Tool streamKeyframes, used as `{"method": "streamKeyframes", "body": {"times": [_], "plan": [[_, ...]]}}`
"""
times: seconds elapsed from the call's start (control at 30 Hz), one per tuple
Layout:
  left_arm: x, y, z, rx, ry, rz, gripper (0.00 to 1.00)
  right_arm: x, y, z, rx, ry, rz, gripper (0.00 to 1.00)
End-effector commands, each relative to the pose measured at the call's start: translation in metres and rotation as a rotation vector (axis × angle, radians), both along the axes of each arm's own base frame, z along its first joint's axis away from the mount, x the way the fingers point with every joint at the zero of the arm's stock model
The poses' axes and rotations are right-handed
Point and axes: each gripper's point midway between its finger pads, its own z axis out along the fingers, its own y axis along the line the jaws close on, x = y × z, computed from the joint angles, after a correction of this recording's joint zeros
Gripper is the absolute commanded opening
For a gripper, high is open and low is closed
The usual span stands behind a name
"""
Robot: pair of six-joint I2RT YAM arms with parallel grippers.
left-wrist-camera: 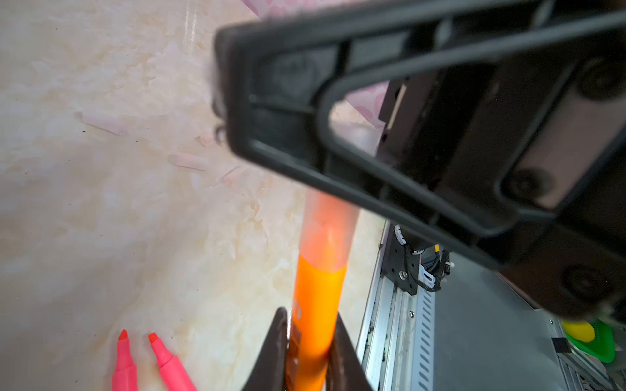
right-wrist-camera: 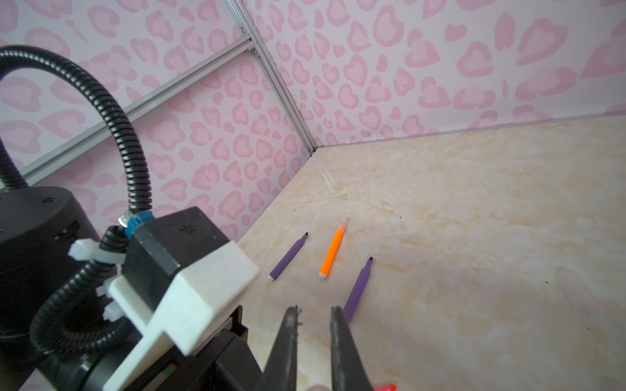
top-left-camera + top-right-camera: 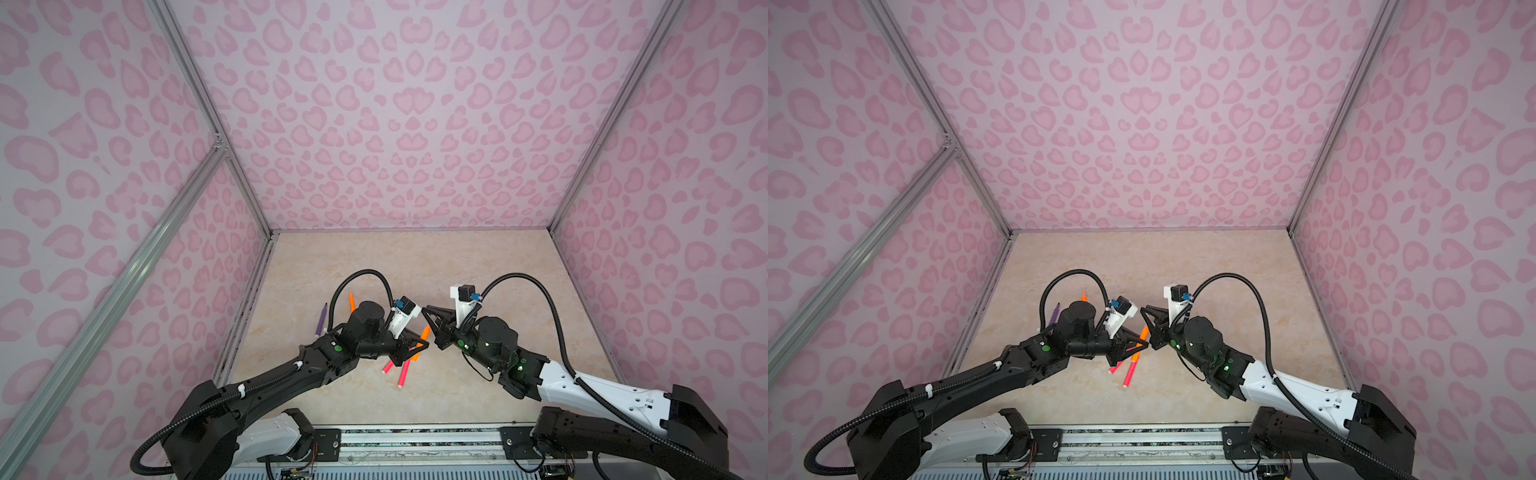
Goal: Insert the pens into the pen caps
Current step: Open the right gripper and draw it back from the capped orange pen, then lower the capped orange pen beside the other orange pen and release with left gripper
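Left jaws are clamped narrow on an orange pen (image 1: 318, 311), gripping its barrel. I see it held above the middle of the counter (image 3: 498, 270) in both top views, tip aimed toward 1 o'clock. A clear cap (image 1: 327, 230) sits over the pen's tip end, overlapping the orange barrel. The cap's far end runs behind a right-arm finger (image 1: 389, 111), blurred in the left wrist view. Right jaws are drawn in narrow and meet the pen tip from 3 o'clock. As far as I can tell they are pinched on that cap, though the contact itself is hidden. Two pink pens (image 3: 388, 366) lie side by side on the counter just at 7 o'clock of the held pen, tips toward it and partly under the left jaws. A purple pen (image 3: 321, 319) lies at 9 o'clock, near the left wall. A second orange pen (image 3: 352, 301) lies at 10 o'clock, half behind the left arm. A second purple pen (image 2: 359, 287) shows only in the right wrist view, just beside that orange one. A few loose caps (image 1: 101, 123) lie on the counter, very faint, well apart from the pink pens.
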Motion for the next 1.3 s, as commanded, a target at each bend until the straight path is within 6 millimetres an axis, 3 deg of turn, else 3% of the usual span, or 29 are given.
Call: {"method": "streamKeyframes", "body": {"times": [0.0,0.33,0.7,0.93,1.1,1.27], "plan": [[0.077,0.021,0.055,-0.131,-0.173,0.386,0.04,-0.044,0.0,-0.086,-0.248,0.234,0.159,0.0],[0.084,0.031,0.055,-0.173,-0.132,0.395,0.04,-0.061,0.012,-0.098,-0.259,0.252,0.23,0.0],[0.077,0.025,0.064,-0.242,-0.11,0.323,0.04,-0.083,0.018,-0.105,-0.281,0.192,0.329,0.0],[0.082,0.034,0.062,-0.209,-0.139,0.373,0.04,-0.062,-0.002,-0.097,-0.31,0.176,0.171,0.01],[0.109,0.059,0.034,-0.058,-0.119,0.575,0.04,-0.026,-0.033,-0.081,-0.323,0.165,-0.073,0.58],[0.134,0.107,-0.005,0.16,-0.054,0.871,0.04,0.012,-0.057,-0.053,-0.231,0.173,-0.259,0.72]]}}
